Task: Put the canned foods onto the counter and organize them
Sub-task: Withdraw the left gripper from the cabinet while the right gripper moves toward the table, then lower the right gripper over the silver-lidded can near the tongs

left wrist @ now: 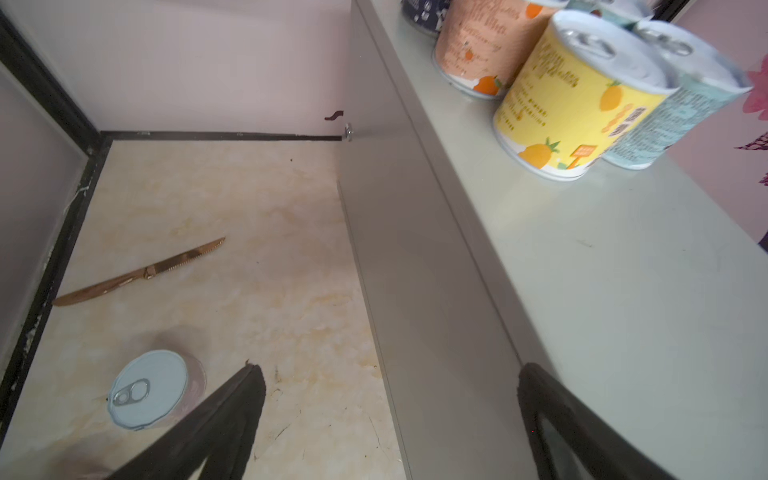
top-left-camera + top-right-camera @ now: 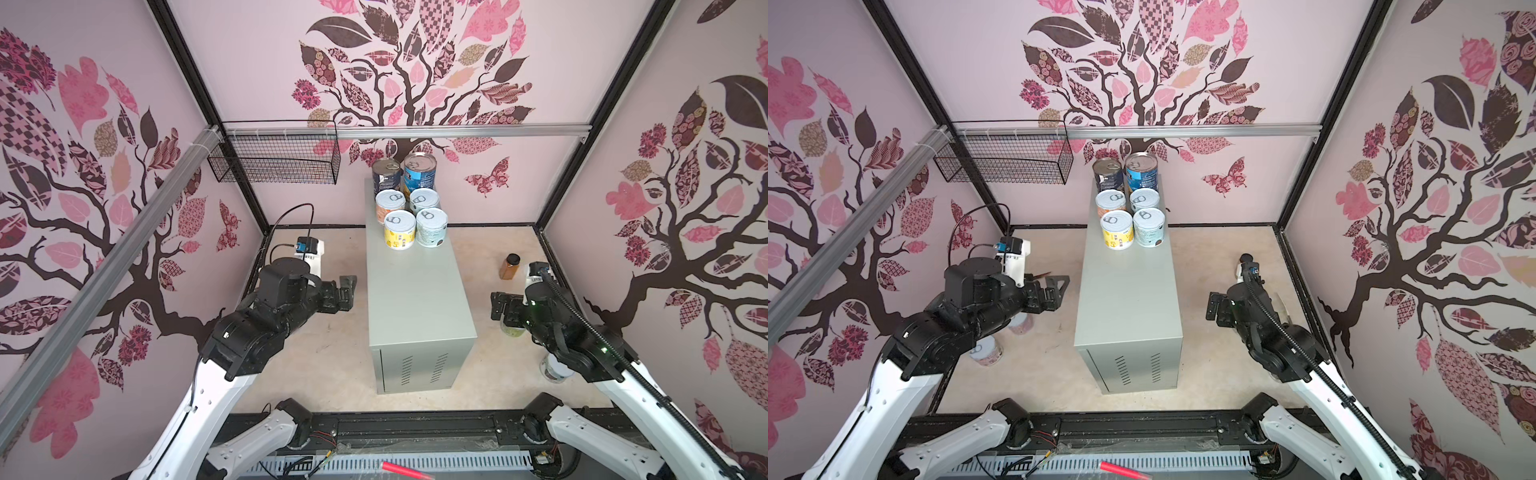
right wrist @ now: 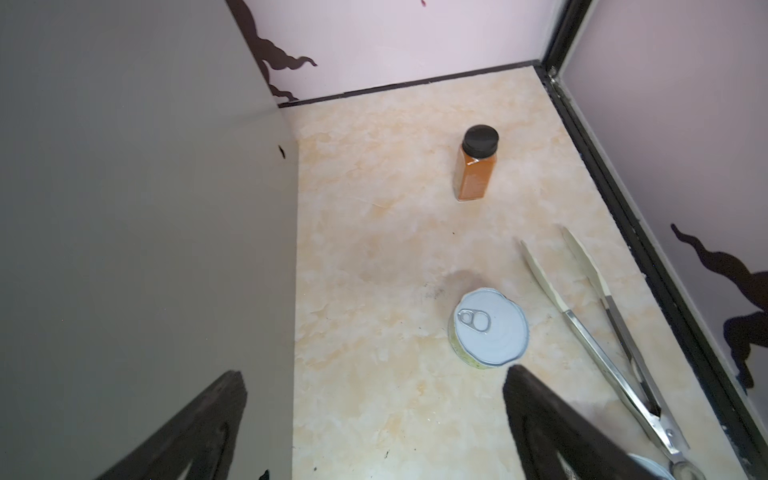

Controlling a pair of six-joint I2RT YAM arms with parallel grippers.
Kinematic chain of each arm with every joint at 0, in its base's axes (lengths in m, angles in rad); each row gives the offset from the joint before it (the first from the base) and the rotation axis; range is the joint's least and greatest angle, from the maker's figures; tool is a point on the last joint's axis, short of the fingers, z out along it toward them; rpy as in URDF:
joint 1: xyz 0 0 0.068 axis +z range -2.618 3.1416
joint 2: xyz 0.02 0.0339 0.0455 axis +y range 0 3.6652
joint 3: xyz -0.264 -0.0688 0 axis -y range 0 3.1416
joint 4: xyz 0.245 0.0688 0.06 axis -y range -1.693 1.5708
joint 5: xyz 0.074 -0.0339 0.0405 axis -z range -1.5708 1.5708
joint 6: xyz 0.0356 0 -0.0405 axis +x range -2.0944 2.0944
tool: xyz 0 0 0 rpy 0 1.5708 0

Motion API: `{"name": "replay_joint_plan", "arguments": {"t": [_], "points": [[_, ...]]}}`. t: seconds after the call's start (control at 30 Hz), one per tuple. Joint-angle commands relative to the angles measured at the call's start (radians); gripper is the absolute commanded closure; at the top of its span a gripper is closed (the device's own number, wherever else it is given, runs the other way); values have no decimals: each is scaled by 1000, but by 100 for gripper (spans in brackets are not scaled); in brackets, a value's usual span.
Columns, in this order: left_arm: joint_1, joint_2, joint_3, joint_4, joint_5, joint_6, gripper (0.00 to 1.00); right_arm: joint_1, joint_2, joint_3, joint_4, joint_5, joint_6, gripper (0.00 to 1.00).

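Both claws are wide open and hold nothing. The left claw (image 2: 348, 291) hangs beside the left edge of the counter (image 2: 415, 299), about level with its top. The right claw (image 2: 498, 305) hangs off the counter's right edge, over the table (image 3: 374, 249).

Six cans stand at the far end of the counter, two by two. At the very back are the dark tall can (image 2: 385, 174) and the blue tall can (image 2: 419, 171). Next come the orange can (image 2: 390, 206) and the pale can (image 2: 424, 201). In front are the yellow can (image 2: 400, 229) and the light blue can (image 2: 431, 227).

Four short cans are down on the table. The pink can (image 2: 1019, 324) and the second pink can (image 2: 986, 352) sit under the left arm. The green can (image 3: 490, 328) sits close to the right claw. The last can (image 2: 555, 368) is half hidden under the right arm.

I think these cans are hard and will not squash. Their round sides look smooth, so they could slip. If full, they may be a bit heavy. A good hold is from above, pinching the sides in the middle, not the ring on the lid. Each one should go down softly, so it does not bump the others.
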Motion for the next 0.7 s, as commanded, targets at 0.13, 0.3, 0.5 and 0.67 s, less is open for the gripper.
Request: {"name": "replay_joint_plan", "arguments": {"t": [0.13,0.3,0.5,0.67], "points": [[23,-107,-201,16,11,-116,2,-31,-8,-146,101,54,133,0],[22,-207,-324,21,-47,-190,2,-114,-14,-307,206,9,190,0],[23,-232,-415,8,-38,-258,2,-144,10,-435,298,35,261,0],[23,-253,-470,34,-17,-270,2,-149,75,-486,348,79,338,0]]}}
